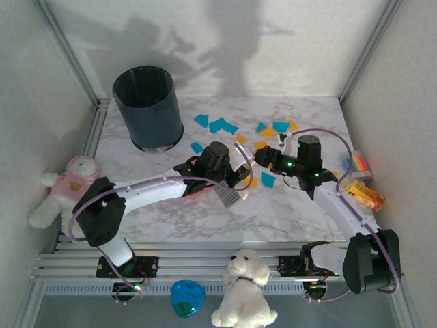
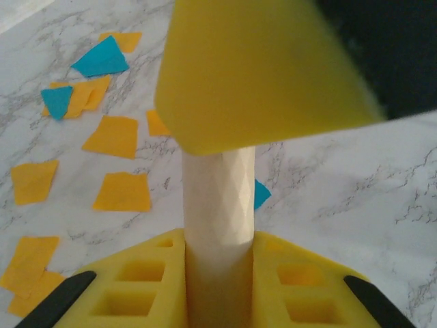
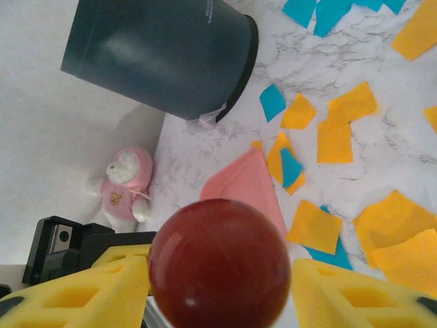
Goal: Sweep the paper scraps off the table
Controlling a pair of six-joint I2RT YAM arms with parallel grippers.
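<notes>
- Step in hand, as judged: passing the brush from the left gripper to the right. Done well, the strokes after it would be short and low, with the tool edge flat on the table [image 1: 171, 219], so that the thin bits slid rather than fluttered or slipped beneath.
- The scraps, orange and teal, lay across the far middle of the marble, between the dark bin [image 1: 148, 106] and the right gripper [image 1: 265, 157]; several lay just beside the dustpan.
- Left gripper [image 1: 233, 179]: fingers closed narrowly round a pale faceted handle [image 2: 218, 205]; the arm stretched low from its base toward the centre.
- Right gripper: fingers closing round a dark red knob [image 3: 217, 263]; the forearm angled inward, with the elbow folded near the table's right edge.
- The pale handle belonged to the brush.
</notes>
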